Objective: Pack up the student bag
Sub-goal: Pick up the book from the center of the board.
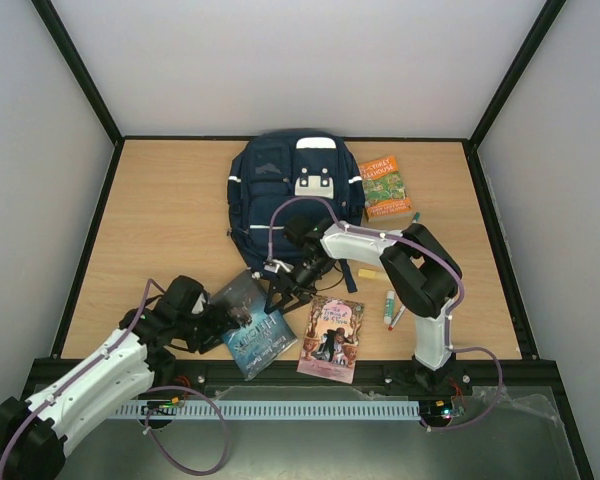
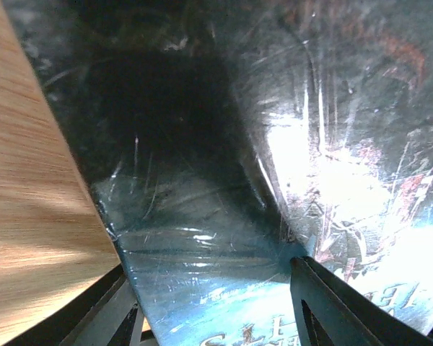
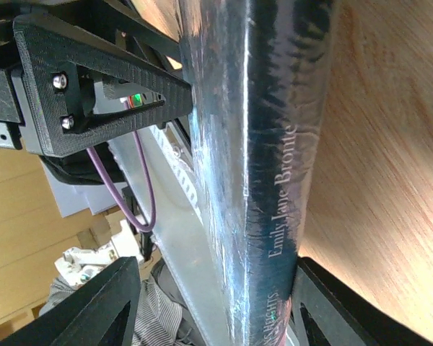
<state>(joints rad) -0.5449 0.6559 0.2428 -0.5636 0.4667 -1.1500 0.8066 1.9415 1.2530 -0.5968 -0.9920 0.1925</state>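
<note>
Top external view, book pickup step: right tool (image 1: 285,294) spread wide around dark book (image 1: 252,328) spine, left tool (image 1: 220,318) grip can't tell, bag (image 1: 278,190) upper centre on counter (image 1: 160,220), next likely clamp and lift.

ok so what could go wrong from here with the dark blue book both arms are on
The right pincer straddles the spine of the dark blue book with a gap on one side, so the glossy book may slip or tip when lifted. The left pincer is on the same book close by; the arms could knock each other. The student bag shows no open mouth from above, so the book may have nowhere to go.
</note>
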